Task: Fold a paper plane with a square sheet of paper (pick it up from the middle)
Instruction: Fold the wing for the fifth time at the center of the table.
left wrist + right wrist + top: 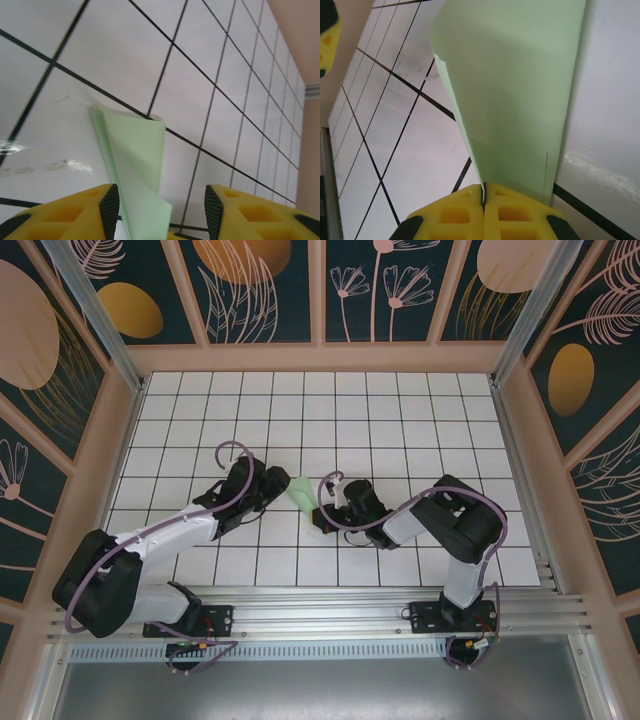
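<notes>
My right gripper is pinched shut on the near edge of the folded green paper. My left gripper stands partly open, with its jaws empty above the paper, mid-frame in the top view. I judge we're mid-fold, and next the left must grip that flap.

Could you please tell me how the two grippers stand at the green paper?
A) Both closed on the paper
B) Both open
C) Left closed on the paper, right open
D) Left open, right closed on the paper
D: the left gripper has its fingers apart with the green paper lying below them, while the right gripper has its fingers pressed together on the paper's edge.
</notes>
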